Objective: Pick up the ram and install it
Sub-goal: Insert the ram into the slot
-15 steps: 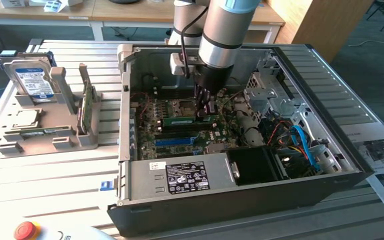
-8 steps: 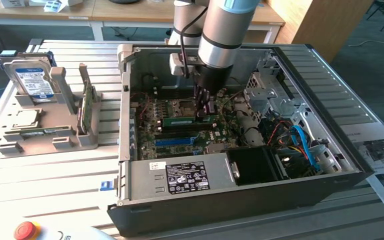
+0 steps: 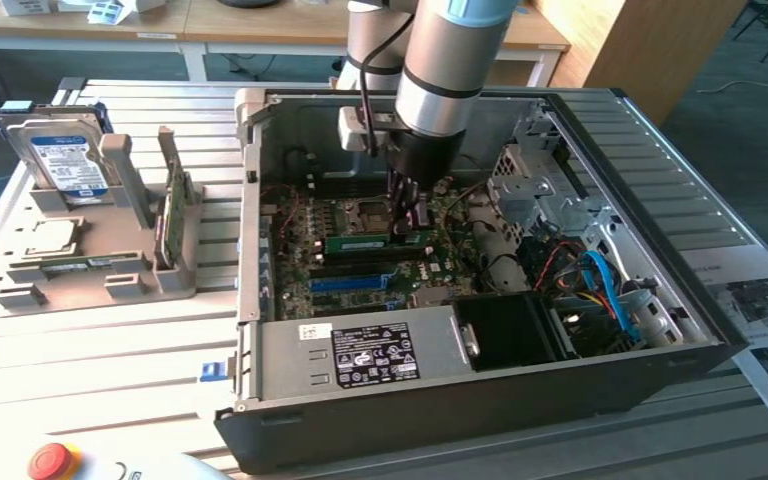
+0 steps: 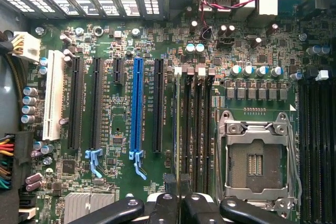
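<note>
- The end effector (image 4: 177, 199) is clamping shut on the ram (image 3: 361, 241), which is standing edge-down just beside the CPU socket (image 4: 257, 156).
- The stick is sitting in one of the black memory slots (image 4: 197, 129) next to the socket. Seating it well probably means pressing straight down and level, tilting neither end.
- Farther from the socket, the blue slot (image 4: 137, 108) is running parallel and is not the target.

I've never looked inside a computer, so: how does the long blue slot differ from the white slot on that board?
The blue slot is slimmer and longer than the white slot. The blue slot ends in a blue latch; the white slot shows none. Both are empty and run parallel on the green board.
</note>
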### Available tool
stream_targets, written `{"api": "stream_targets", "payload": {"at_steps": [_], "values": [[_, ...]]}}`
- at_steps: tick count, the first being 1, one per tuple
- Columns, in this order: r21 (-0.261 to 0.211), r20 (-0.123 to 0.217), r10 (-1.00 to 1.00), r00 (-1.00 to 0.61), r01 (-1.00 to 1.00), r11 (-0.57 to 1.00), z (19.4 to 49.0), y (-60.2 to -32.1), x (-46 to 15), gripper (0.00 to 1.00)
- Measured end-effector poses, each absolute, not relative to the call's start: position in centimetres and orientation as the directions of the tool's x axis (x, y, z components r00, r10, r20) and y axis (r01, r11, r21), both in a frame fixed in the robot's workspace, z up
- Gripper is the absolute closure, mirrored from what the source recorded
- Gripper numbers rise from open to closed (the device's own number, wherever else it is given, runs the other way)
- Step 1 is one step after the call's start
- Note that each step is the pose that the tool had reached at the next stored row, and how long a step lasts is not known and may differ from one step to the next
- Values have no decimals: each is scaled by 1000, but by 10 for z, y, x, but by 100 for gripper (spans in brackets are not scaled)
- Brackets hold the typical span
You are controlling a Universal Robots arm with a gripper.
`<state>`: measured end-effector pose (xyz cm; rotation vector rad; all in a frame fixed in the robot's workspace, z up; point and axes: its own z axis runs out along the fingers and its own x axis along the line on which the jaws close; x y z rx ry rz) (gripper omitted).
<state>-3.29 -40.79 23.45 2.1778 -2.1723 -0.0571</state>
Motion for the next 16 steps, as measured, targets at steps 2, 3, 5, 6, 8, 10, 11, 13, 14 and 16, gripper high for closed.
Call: {"api": "stream_targets", "payload": {"at_steps": [2,3,5,6,8,10,11,13,14,16], "values": [[72,20,-1000,3,-997,-2,235,-408,-33,88],[72,20,-1000,3,-997,-2,235,-408,-32,88],[72,20,-1000,3,-997,-2,235,-409,-32,88],[72,20,-1000,3,-997,-2,235,-409,-31,88],[72,20,-1000,3,-997,-2,235,-409,-31,88],[71,20,-1000,3,-998,-2,234,-409,-31,88],[70,20,-1000,3,-998,-2,234,-409,-31,88],[69,20,-1000,3,-998,-1,234,-409,-31,88],[68,21,-1000,3,-998,-1,234,-409,-31,88],[64,22,-1000,3,-998,-1,234,-409,-31,88]]}}
